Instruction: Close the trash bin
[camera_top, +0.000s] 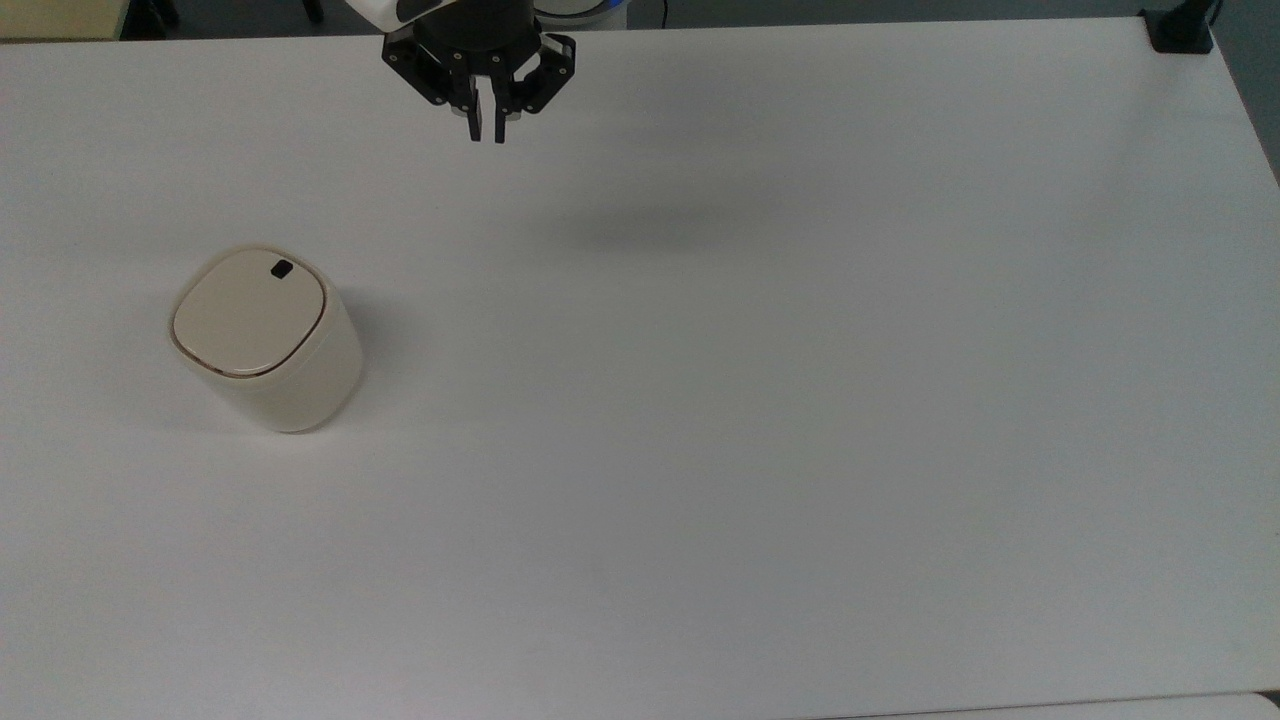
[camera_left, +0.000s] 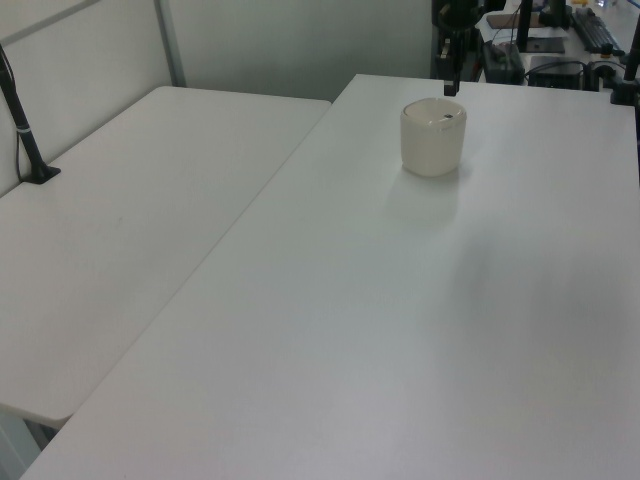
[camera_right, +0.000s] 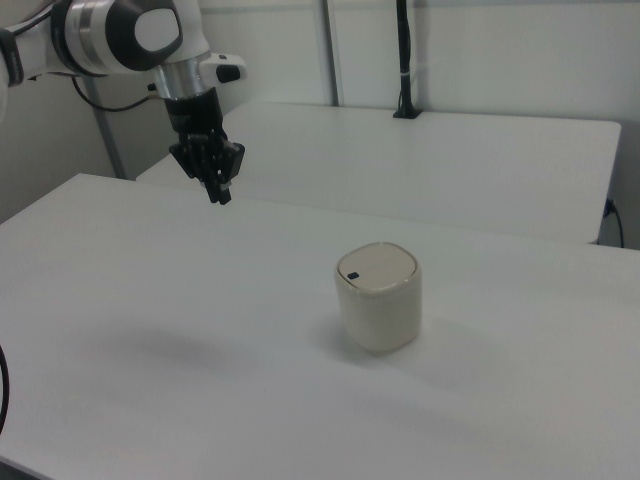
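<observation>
Overhead, in the top view, the trash bin (camera_top: 265, 340) stands on the white table (camera_top: 760, 400) toward nine o'clock of the frame, upright, with its flat lid (camera_top: 249, 311) lying down flush in the rim. A small black latch mark (camera_top: 281, 268) sits at the lid's one o'clock corner. The gripper (camera_top: 486, 131) hangs near the frame's twelve o'clock edge, well apart from the bin and at about one o'clock from it; its two fingers are drawn nearly together with only a thin slit between them, and they hold nothing. A soft shadow lies on the table at about four o'clock from the gripper.

Next, in the left view, the bin (camera_left: 433, 136) stands at the far end of the table (camera_left: 400, 330), toward one o'clock of the frame, lid down. The gripper (camera_left: 450, 86) shows as a dark shape just above the bin at its twelve o'clock, not touching it.

Lastly, in the right view, the bin (camera_right: 379, 297) sits near the frame's centre, slightly toward four o'clock, with the closed lid (camera_right: 375, 267) and its latch mark facing up. The gripper (camera_right: 218, 190) hangs in the air at ten o'clock from the bin, fingers pointing down, narrow and empty. A second white table (camera_right: 480, 160) stands behind.
</observation>
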